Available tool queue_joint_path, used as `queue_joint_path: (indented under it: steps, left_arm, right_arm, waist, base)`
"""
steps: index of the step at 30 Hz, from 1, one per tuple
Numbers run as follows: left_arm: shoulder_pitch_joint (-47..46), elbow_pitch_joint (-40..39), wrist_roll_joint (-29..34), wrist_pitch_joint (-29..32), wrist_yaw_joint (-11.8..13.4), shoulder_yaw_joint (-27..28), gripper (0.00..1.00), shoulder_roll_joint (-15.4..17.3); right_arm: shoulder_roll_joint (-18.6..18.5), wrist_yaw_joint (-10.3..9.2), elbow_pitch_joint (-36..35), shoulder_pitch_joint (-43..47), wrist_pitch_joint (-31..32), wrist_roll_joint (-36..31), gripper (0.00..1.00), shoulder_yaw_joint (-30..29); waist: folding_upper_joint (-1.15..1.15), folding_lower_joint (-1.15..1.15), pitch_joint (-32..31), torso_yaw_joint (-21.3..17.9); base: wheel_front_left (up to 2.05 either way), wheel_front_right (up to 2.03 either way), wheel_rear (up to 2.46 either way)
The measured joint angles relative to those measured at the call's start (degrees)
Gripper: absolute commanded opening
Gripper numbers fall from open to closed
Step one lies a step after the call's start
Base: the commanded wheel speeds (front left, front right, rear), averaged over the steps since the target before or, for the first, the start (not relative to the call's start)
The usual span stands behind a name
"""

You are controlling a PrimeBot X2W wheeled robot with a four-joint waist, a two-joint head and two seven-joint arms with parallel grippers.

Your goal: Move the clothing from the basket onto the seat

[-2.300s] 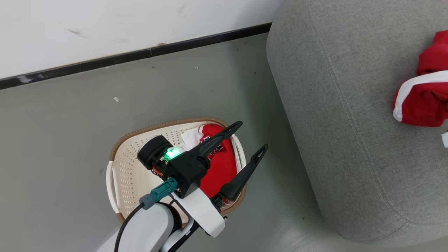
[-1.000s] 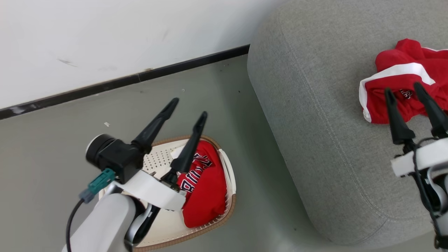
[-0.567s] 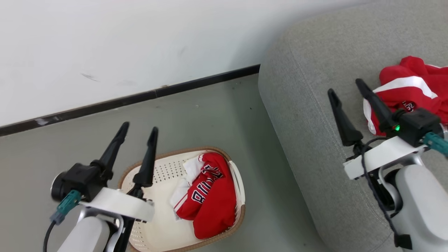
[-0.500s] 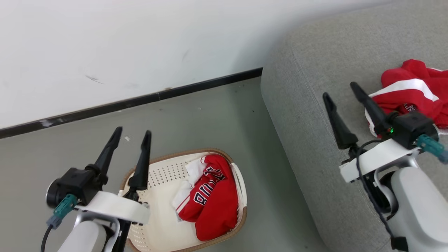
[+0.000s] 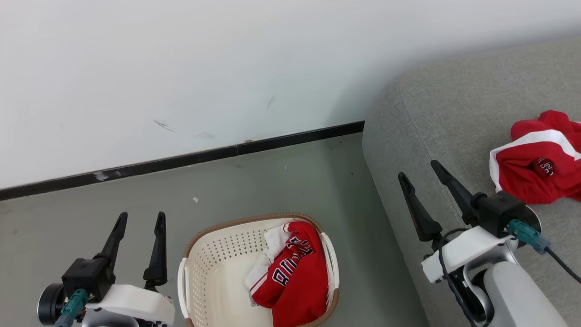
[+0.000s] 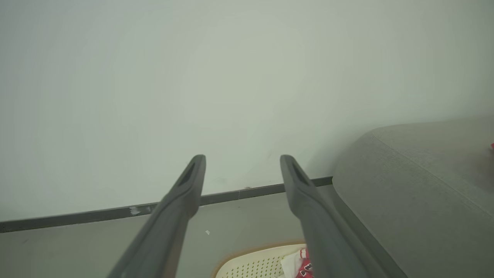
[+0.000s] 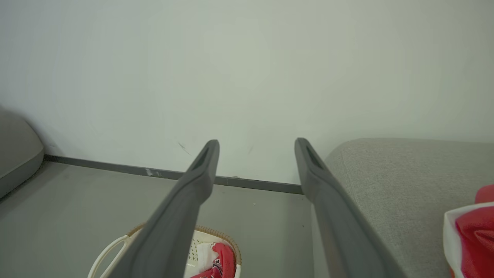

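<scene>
A red garment with dark lettering (image 5: 294, 280) lies crumpled in the right half of the cream basket (image 5: 213, 254) on the floor. A second red garment with a white stripe (image 5: 540, 159) rests on the grey seat (image 5: 435, 118) at the right. My left gripper (image 5: 140, 219) stands open and empty, left of the basket and above the floor. Open and empty too, my right gripper (image 5: 417, 170) hangs over the seat's left edge, left of the garment there. The left wrist view shows the basket rim (image 6: 247, 260); the right wrist view shows the basket (image 7: 115, 251) and the seat's garment (image 7: 472, 231).
A white wall with a black skirting strip (image 5: 181, 160) runs behind the grey floor (image 5: 272, 190). Another grey upholstered piece (image 7: 15, 154) shows at the far left of the right wrist view.
The camera has tilted up, so everything sits lower in the picture. Both arms have drawn back toward the lower corners, the right gripper now open too. The garment on the seat has shifted.
</scene>
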Motion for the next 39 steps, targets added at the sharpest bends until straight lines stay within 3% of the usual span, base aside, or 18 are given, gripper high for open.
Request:
queue_joint_path:
  steps: [12, 20, 39]
  left_arm:
    - [3.87, 1.4, 1.32, -0.04, 2.74, 2.29, 1.0, -0.7]
    - [5.62, 2.44, 1.27, -0.05, 2.76, 2.74, 1.0, -1.64]
    - [7.79, 4.35, 1.29, -0.04, 2.18, 1.57, 1.0, -1.48]
  right_arm:
    - [1.22, 0.0, -1.22, 6.5, 0.0, -0.69, 1.0, -2.99]
    - [2.72, 0.0, -3.25, 10.77, 0.0, -0.79, 1.0, -6.25]
    - [3.88, 0.0, -5.41, 17.92, 0.0, -3.1, 1.0, -7.47]
  waist:
    - [0.0, 0.0, -4.43, 2.92]
    - [0.0, 0.0, -6.98, 4.46]
    - [0.0, 0.0, -10.39, 6.17]
  base:
    - [0.0, 0.0, 0.0]
    - [0.0, 0.0, 0.0]
    - [0.0, 0.0, 0.0]
